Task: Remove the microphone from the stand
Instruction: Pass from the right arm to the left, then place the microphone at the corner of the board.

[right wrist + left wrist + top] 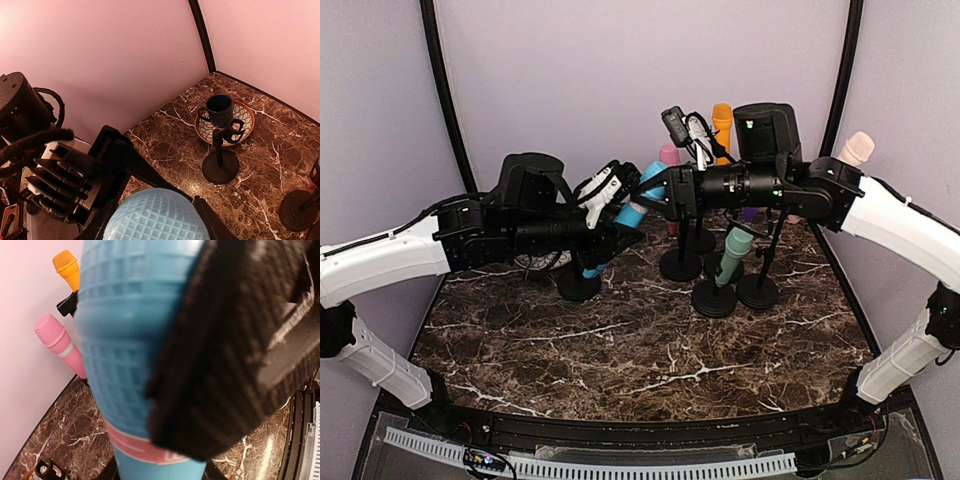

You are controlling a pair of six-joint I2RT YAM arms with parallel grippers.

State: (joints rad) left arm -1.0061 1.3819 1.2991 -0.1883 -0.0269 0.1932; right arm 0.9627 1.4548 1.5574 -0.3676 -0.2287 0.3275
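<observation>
The blue microphone [632, 208] leans up to the right, off its black stand [578, 287] at the table's middle left. My right gripper [656, 190] is shut on its mesh head, which fills the bottom of the right wrist view [157, 215] between my two black fingers. My left gripper [615, 238] holds the blue handle lower down. In the left wrist view the microphone [125, 340] is very close, with a pink band, and dark fingers flank the handle at the bottom edge. The right gripper's finger [235, 355] covers the head's right side.
Several other microphones stand on stands at the back: pink [668, 155], orange [722, 115], green [733, 255] and peach [857, 148]. An empty stand [220, 167] stands in front of a dark cup on a patterned plate [246, 125].
</observation>
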